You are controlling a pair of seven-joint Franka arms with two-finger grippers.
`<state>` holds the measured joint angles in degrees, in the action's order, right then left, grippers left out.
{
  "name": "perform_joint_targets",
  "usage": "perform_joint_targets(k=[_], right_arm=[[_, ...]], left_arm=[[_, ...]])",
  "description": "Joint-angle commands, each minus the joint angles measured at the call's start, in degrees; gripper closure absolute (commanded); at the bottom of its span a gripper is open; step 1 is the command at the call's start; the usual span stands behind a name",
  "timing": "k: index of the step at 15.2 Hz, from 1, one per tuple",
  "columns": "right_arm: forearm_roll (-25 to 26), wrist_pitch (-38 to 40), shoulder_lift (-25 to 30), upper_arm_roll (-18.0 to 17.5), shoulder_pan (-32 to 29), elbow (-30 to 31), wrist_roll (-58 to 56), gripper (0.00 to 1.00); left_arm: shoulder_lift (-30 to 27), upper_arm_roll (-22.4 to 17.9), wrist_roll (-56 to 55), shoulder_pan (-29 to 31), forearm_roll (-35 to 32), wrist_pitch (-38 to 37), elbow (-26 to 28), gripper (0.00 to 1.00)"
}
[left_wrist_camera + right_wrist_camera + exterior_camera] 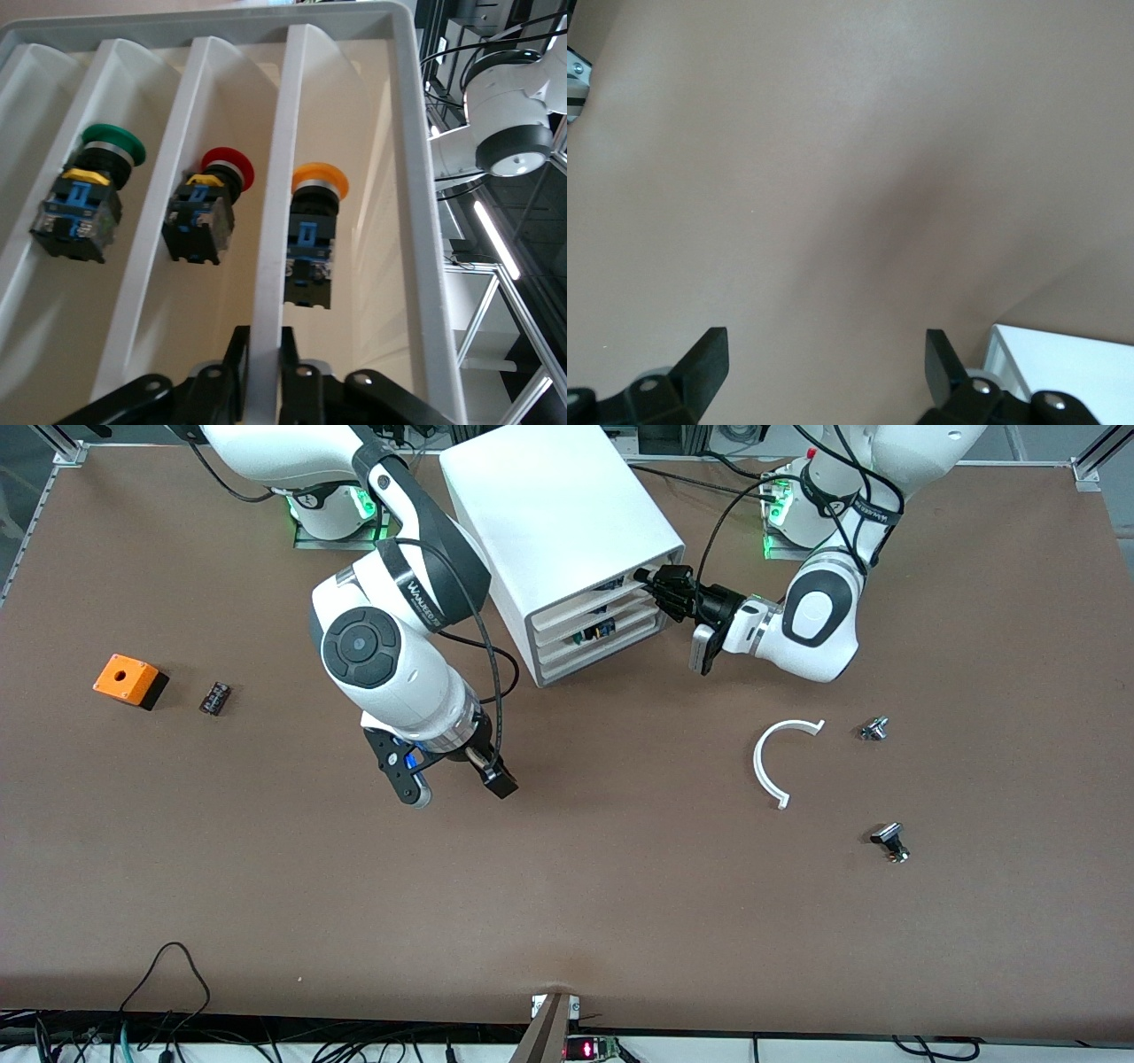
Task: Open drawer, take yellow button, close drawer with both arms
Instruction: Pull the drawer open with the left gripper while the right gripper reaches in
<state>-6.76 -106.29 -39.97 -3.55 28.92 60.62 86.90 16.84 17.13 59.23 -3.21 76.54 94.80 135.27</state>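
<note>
The white cabinet stands between the arms' bases, with its drawers facing the left arm's end. My left gripper is at the top drawer and is shut on the front edge of that drawer's floor. The button, with an orange-yellow cap and a black body, lies in that drawer, just ahead of my left gripper. My right gripper is open and empty over bare table, nearer the front camera than the cabinet; it also shows in the right wrist view.
A green button and a red button lie in neighbouring drawers. An orange square box and a small black part lie toward the right arm's end. A white curved piece and two metal parts lie toward the left arm's end.
</note>
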Motion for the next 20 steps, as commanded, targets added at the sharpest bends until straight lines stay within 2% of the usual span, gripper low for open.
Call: perform_joint_targets(k=[1,7,10,14,20], right_arm=[[-0.8,-0.4,-1.3,-1.7,0.1,-3.1,2.7,0.01],[-0.8,-1.7,-1.6,-4.5,0.1,-4.2,9.0,0.01],[-0.7,-3.1,-1.6,-6.2,0.5,-4.2,13.5,0.01],[-0.6,-2.6,-1.4,-5.8,5.5,-4.2,17.9,0.01],[-0.1,-6.1,-1.9,-5.4,12.2,-4.2,25.8,0.01]], left_arm=[[0.5,0.4,1.1,1.6,0.9,1.4,-0.3,1.0],[1.3,-0.2,-1.5,4.4,-0.4,1.4,-3.8,1.0],[3.0,-0.4,-3.6,6.5,-3.8,1.6,-7.5,1.0],[4.8,-0.3,-6.1,10.8,-10.4,1.4,-12.6,1.0],[6.7,-0.3,-11.3,12.7,-14.4,1.3,-19.0,1.0]])
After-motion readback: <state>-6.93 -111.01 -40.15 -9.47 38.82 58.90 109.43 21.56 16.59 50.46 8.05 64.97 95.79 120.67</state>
